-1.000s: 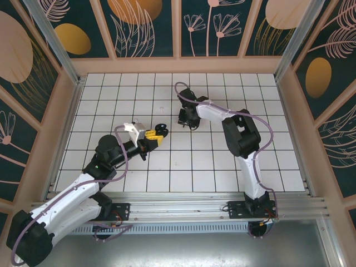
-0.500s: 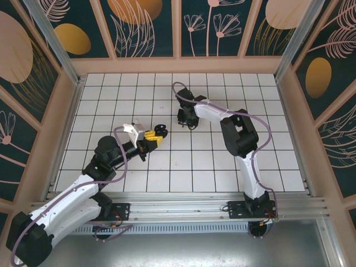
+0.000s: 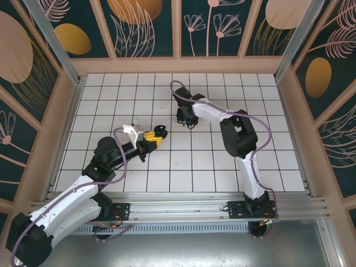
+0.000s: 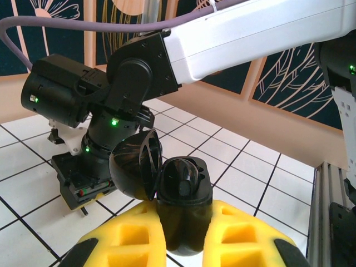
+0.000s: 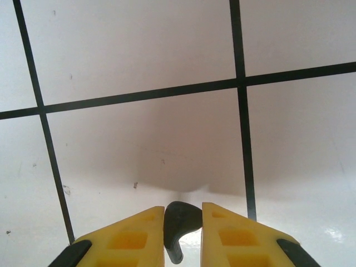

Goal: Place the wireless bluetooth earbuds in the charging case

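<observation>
My left gripper (image 3: 156, 137) (image 4: 184, 218) is shut on the black charging case (image 3: 161, 132) (image 4: 183, 207) and holds it upright above the tiles. The case's round lid (image 4: 133, 169) is swung open to the left, and a dark rounded piece sits in one of its wells. Just behind it, my right gripper (image 3: 186, 119) (image 5: 183, 216) points down at the floor. Its yellow fingers (image 5: 133, 239) press both sides of a tiny black comma-shaped earbud (image 5: 179, 221), whose stem points down between them. The earbud is right at the white tile.
The floor is white tiles with black joints (image 3: 222, 156), walled in by patterned panels (image 3: 144, 28). In the left wrist view my right arm's black wrist (image 4: 83, 105) and white link (image 4: 261, 33) stand close behind the case. A metal rail (image 3: 183, 208) runs along the near edge.
The right gripper's jaws have closed in on the earbud, and that arm has shifted slightly left. The left arm and the case have stayed put.
</observation>
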